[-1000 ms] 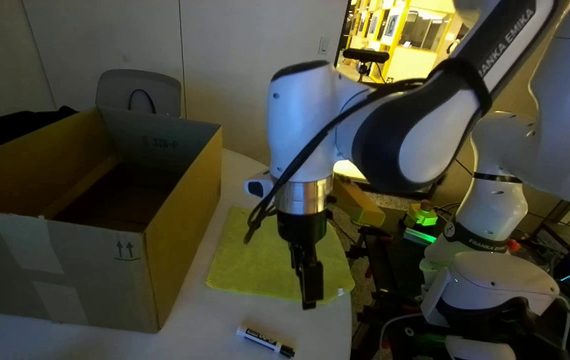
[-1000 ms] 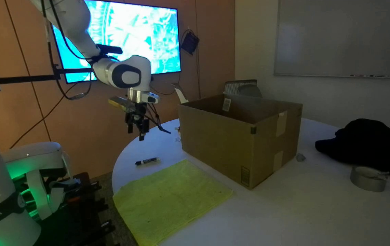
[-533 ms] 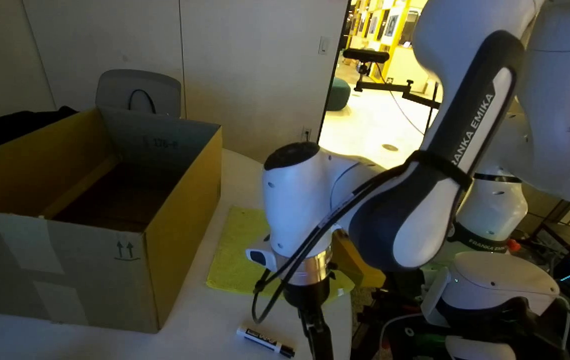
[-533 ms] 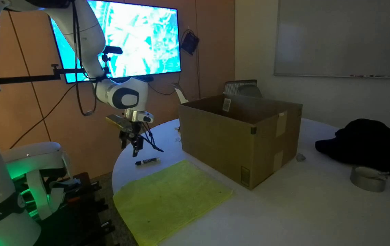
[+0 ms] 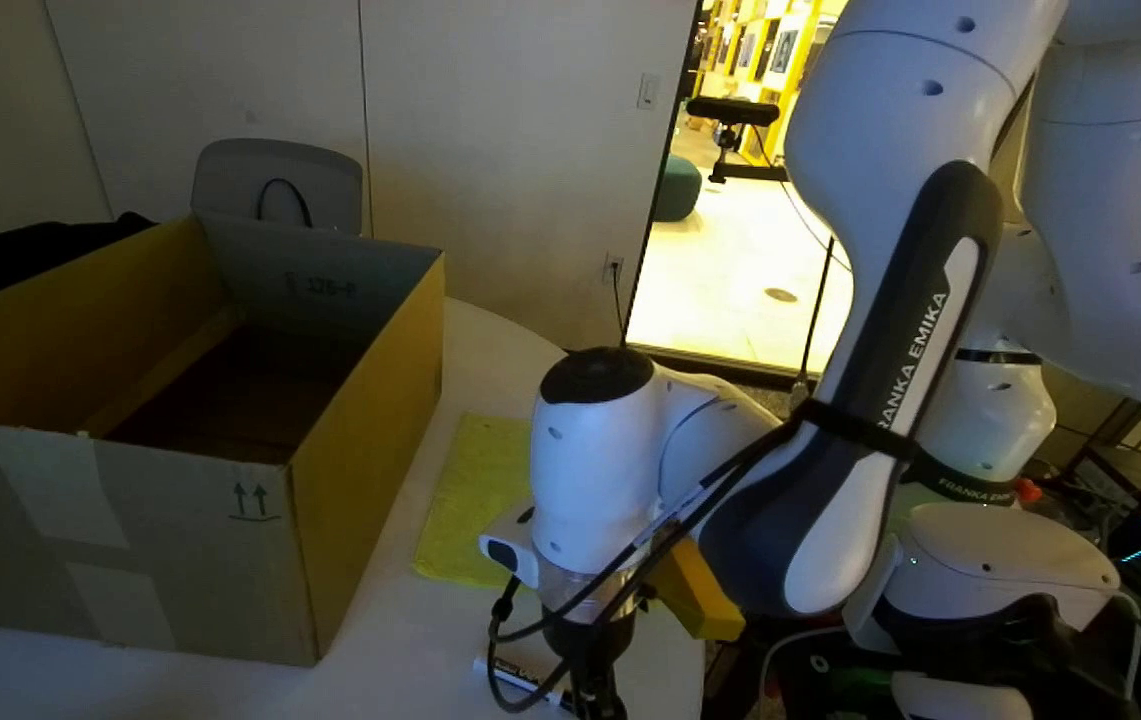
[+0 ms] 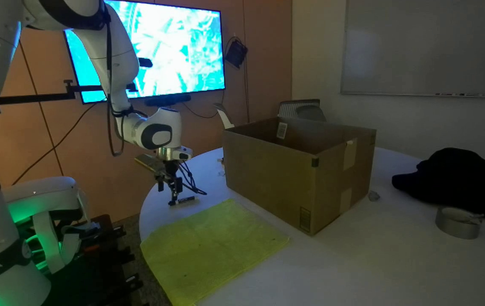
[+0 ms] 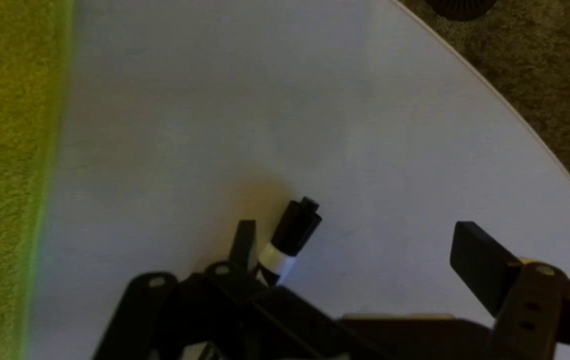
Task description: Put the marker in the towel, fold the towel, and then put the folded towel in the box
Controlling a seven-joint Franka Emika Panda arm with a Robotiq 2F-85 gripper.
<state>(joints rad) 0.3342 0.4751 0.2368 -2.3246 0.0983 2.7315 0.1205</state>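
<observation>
The marker [image 6: 188,199], white with a black cap, lies on the table beside the towel. It shows partly behind cables in an exterior view [image 5: 508,670]. In the wrist view its cap end [image 7: 295,227] sticks out past the left finger, which hides much of the body. My gripper [image 7: 356,225] is open, low over the table, with the cap end between its fingers nearer the left one; whether a finger touches it I cannot tell. The yellow-green towel [image 6: 216,250] lies flat and unfolded, also in the wrist view [image 7: 5,175]. The open cardboard box [image 6: 268,170] stands beside it.
The round white table [image 6: 395,263] has its curved edge [image 7: 519,112] close to the gripper. A tape roll [image 6: 458,223], a black cloth [image 6: 459,182] and a small crumpled bit [image 6: 373,195] lie beyond the box. Cables [image 5: 630,580] hang from the wrist.
My gripper has come down from above the table to the marker and shifted slightly sideways during the descent. The marker, towel and box have not moved.
</observation>
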